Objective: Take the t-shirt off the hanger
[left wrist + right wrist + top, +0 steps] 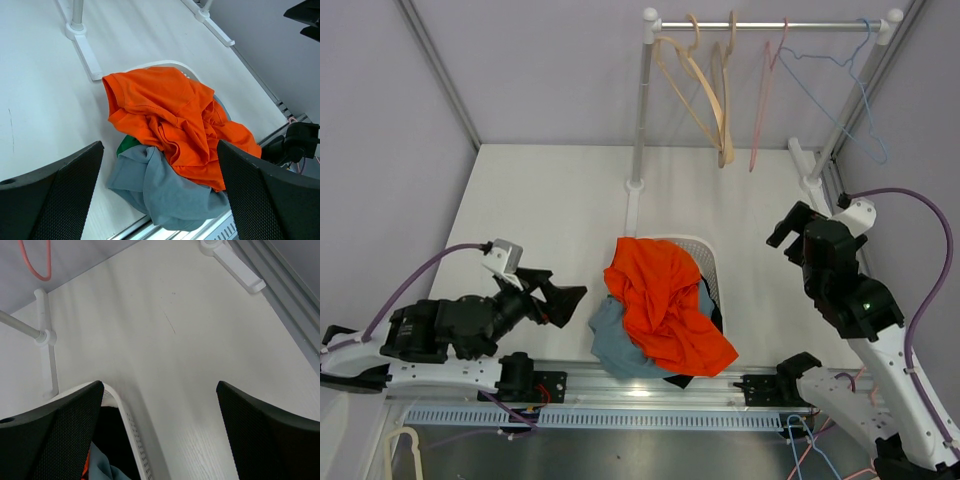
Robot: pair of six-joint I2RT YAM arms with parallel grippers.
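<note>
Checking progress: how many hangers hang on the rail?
4: two wooden hangers left of middle, pink hanger beside them, blue hanger at right; overlap could hide another.

White table [540, 220], pale grey walls [540, 60], metal corner posts [438, 72], white garment rack [642, 100] at back.

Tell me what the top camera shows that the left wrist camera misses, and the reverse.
Only the top view: the rail and its hangers, all bare. Only the left wrist: a green scrap peeking from beneath the orange t-shirt. Both: that t-shirt heaped over a grey-blue garment in the white basket.
</note>
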